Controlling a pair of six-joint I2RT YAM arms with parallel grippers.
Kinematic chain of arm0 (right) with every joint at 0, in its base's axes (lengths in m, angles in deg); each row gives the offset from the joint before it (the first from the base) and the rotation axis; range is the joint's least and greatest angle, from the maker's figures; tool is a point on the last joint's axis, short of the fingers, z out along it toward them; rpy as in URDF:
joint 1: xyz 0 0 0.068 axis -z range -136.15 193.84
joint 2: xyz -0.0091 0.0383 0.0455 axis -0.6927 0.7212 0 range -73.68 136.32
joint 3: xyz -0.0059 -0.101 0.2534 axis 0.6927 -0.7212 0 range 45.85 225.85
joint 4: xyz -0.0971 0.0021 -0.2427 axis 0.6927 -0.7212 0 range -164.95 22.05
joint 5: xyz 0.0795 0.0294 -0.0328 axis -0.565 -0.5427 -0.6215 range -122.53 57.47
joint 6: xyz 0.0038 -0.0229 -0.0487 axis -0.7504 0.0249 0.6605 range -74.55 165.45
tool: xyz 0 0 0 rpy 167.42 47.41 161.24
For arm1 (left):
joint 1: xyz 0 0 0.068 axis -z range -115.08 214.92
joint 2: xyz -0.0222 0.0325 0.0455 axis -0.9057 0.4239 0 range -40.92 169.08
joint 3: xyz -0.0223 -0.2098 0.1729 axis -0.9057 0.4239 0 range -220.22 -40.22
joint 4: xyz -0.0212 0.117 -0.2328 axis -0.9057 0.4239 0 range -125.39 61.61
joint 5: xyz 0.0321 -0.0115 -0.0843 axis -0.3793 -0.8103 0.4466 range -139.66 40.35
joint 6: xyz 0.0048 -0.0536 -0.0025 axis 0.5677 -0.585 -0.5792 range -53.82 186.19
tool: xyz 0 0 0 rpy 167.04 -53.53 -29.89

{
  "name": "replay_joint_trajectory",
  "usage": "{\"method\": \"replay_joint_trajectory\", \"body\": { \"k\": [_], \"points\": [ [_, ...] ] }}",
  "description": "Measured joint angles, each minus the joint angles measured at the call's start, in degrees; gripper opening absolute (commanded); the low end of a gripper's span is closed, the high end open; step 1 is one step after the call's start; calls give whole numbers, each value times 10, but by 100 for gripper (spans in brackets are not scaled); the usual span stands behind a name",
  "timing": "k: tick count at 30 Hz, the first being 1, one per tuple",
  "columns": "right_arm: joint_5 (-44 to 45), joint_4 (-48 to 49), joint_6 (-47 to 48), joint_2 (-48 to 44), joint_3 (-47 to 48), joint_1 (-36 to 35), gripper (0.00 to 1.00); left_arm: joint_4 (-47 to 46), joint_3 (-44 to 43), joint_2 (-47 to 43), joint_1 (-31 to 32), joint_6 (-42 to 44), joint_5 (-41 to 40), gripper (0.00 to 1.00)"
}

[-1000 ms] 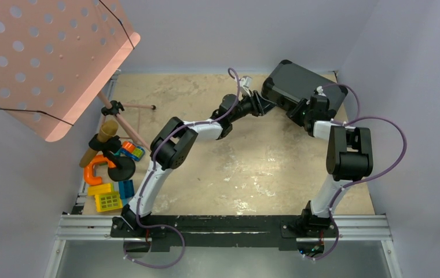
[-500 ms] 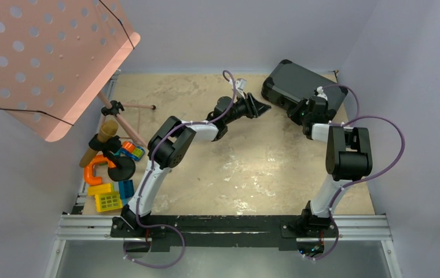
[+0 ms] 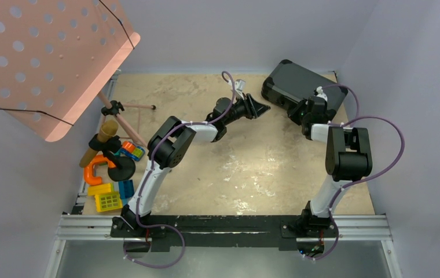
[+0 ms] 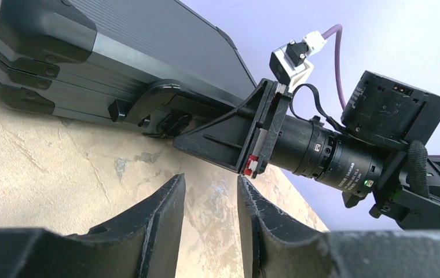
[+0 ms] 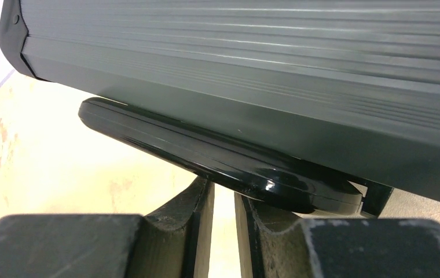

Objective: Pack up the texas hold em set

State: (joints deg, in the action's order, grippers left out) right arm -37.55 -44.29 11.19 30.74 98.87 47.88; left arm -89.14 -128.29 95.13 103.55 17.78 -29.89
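The black briefcase (image 3: 299, 81) of the texas hold em set lies closed at the back right of the table. My right gripper (image 3: 300, 112) is at its front side. In the right wrist view the glossy handle (image 5: 217, 153) crosses just over the tips of the right gripper (image 5: 223, 194). Those jaws stand a narrow slit apart with only table showing between them, and their tips are hidden behind the handle. My left gripper (image 3: 262, 108) hangs off the case's near-left corner, apart from it. The left gripper (image 4: 211, 179) is open and empty, facing the case (image 4: 119, 46) and its handle (image 4: 160, 95).
A pink perforated music stand (image 3: 50, 58) leans over the back left. Coloured toys and a yellow crate (image 3: 109, 200) lie along the left edge. Walls close in behind and to the right of the case. The right arm's wrist (image 4: 333, 156) fills the right of the left wrist view.
My left gripper has drawn back only slightly and is still beside the case's left end. The right gripper has stayed at the handle side, shifting only slightly.
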Motion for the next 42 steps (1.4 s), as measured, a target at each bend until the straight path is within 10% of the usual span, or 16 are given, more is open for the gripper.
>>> {"method": "replay_joint_trajectory", "body": {
  "k": [10,29,42],
  "points": [
    [7,-5,14,-35,0,5,25,-4,9,0,0,-1,3,42],
    [48,47,85,-104,1,26,67,-8,27,-13,0,0,21,43],
    [8,-100,188,-119,66,22,70,74,93,-101,-16,30,32,95]
  ]
}}
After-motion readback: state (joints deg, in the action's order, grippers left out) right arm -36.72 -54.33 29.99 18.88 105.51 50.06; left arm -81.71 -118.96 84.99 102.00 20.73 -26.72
